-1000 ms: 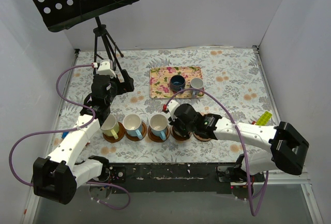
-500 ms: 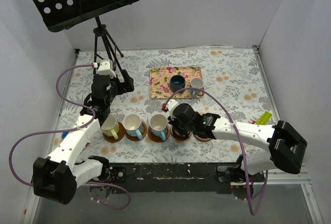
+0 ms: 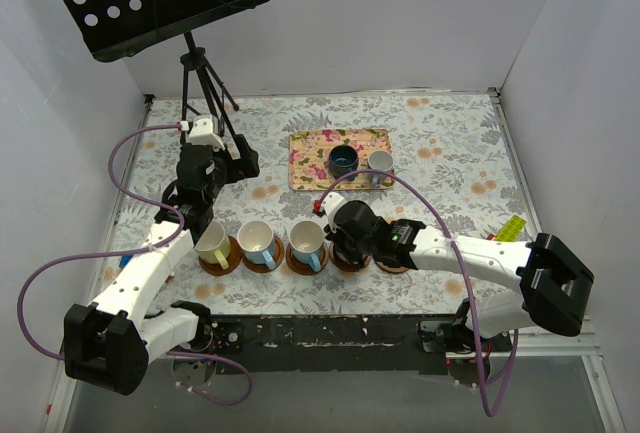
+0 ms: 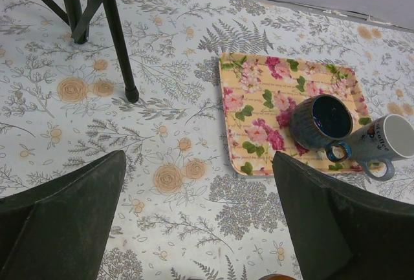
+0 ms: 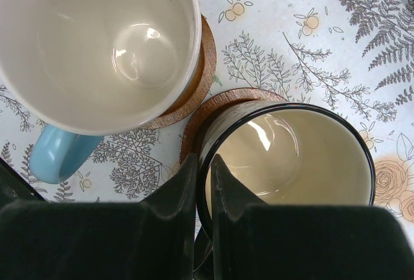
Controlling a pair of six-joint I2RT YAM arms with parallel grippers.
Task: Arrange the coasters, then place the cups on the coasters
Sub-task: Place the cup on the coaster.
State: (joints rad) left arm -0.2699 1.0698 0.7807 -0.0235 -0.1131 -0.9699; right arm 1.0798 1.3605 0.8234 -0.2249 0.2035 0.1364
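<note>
Cream mug (image 5: 291, 157), dark-rimmed: seemingly seated on wooden coaster (image 5: 213, 102); right gripper (image 5: 204, 163) narrowed, pinching its rim. Light-blue mug (image 5: 97, 41) on neighbouring coaster (image 5: 202, 73). Left gripper (image 4: 198, 163) spread wide, empty, above floral tablecloth (image 4: 162, 99).

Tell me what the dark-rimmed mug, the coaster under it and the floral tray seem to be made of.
Dark-rimmed mug: likely glazed ceramic; glossy cream inside with bright highlights.
Coaster: looks like wood, matte reddish-brown, with grain-like lines along its edge.
Floral tray: unclear, perhaps plastic or lacquered; smooth printed surface with a raised rim.
</note>
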